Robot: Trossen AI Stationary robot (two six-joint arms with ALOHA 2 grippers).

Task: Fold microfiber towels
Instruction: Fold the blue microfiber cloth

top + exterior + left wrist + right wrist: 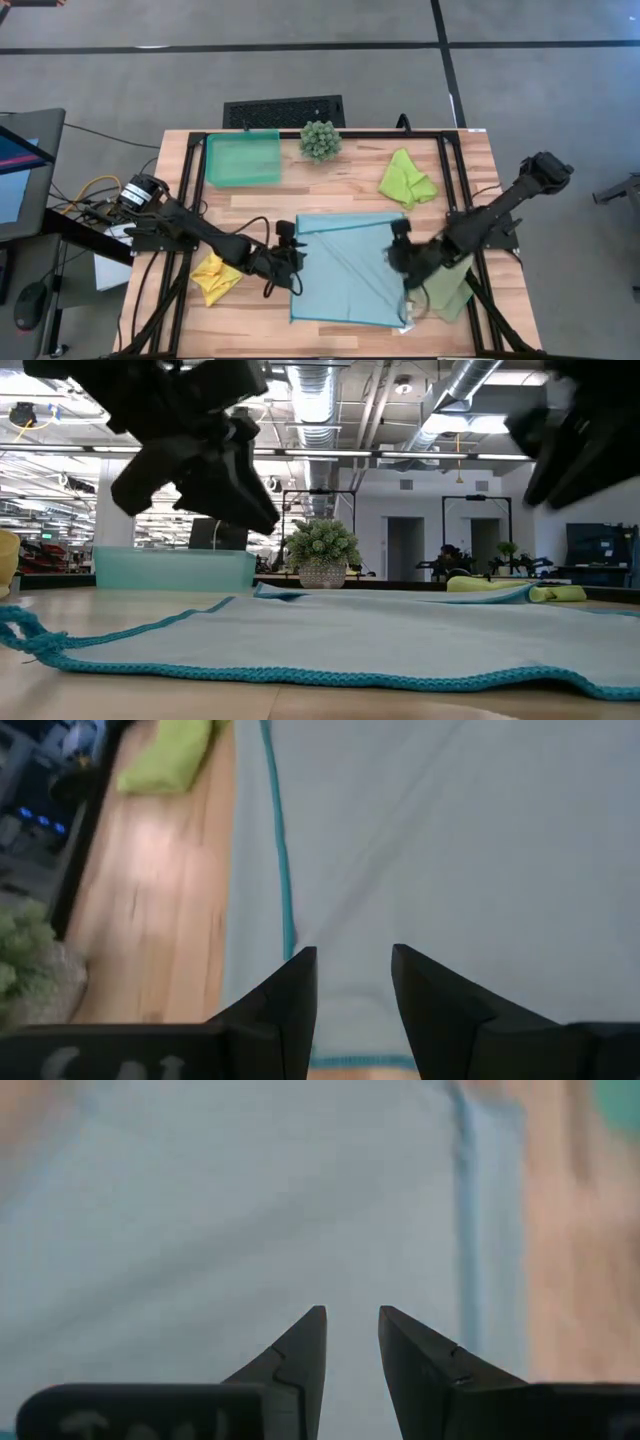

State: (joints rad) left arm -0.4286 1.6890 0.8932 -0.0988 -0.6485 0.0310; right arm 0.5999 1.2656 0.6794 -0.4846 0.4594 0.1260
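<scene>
Light blue towel [330,640]: nearest item, spread flat mid-counter [340,190], likely laid out for folding. Left tool [352,982] and right tool [350,1342]: both narrowly parted, empty, poised over opposite edges. Lime towel [406,178], yellow towel [214,277], sage towel [448,291]: crumpled aside, awaiting turns.

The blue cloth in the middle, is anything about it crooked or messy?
Slightly. The light blue towel lies spread open but not square to the table: its edges run at a slant and a diagonal crease crosses it. Otherwise nothing looks spilled or damaged. The left gripper and right gripper hover open at its opposite sides.
</scene>
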